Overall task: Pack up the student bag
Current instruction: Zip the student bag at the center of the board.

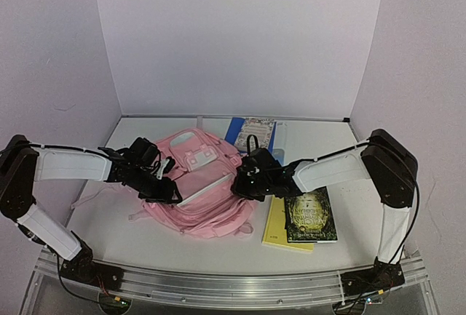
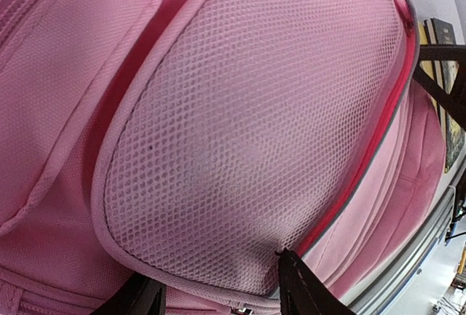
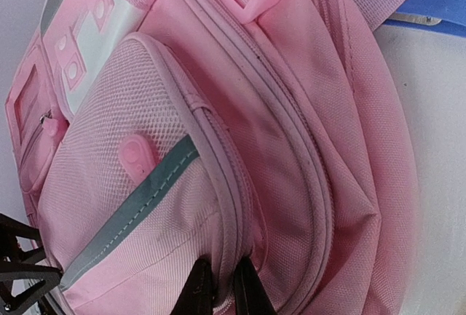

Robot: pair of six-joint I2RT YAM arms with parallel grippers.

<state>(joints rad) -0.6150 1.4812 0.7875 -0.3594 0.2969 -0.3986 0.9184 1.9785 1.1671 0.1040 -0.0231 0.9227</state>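
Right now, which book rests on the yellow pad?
The dark green book, at the near right; the pale patterned book lies on the blue folder behind the pink backpack.

I log left arm [image 1: 69, 167], right arm [image 1: 328, 173]: white shells, blk joints, thin blk cables; right gripper [image 3: 222, 280] all blk.

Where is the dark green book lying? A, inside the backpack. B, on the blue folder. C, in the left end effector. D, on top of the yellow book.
D: the dark book lies flat on the yellow book, outside and to the right of the backpack.
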